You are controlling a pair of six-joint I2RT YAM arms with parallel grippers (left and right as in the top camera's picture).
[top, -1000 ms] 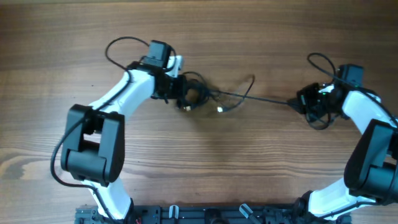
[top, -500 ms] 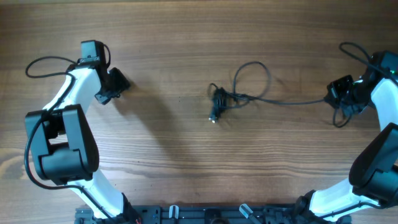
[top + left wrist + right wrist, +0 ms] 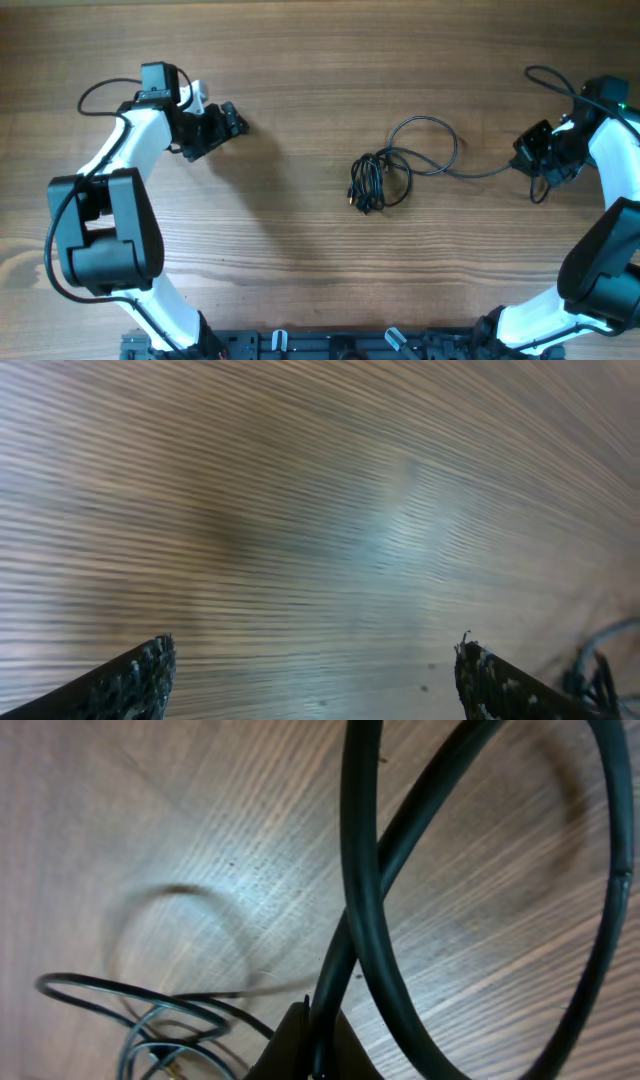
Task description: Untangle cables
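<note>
Woodgrain runs across the whole surface (image 3: 300, 290) in my overhead view, and it carries everything else. My left arm (image 3: 135, 150) reaches toward the far left part, my right arm (image 3: 612, 165) toward the far right edge.

The left hand (image 3: 228, 120) sits well apart from the work. On its wrist camera the hand (image 3: 315, 675) is spread wide: one finger (image 3: 140, 678) shows at the bottom left corner and the other at the bottom right, with only bare wood between them. It grips nothing and touches nothing that I can see.

The right hand (image 3: 527, 150) is clenched on one strand of the cables (image 3: 378, 182). On its wrist camera the hand (image 3: 305, 1042) has its fingertips pressed together at the bottom edge, and a black cord rises from between them across the wood.

The cables lie right of the middle of the surface as a small dark bundle. A wider loop (image 3: 425, 140) opens just behind the bundle, on its right. From that loop a single slack strand (image 3: 485, 173) curves across to the right hand. The bundle also shows in the lower left of the right wrist view, as thin blurred curves (image 3: 150, 1020).
</note>
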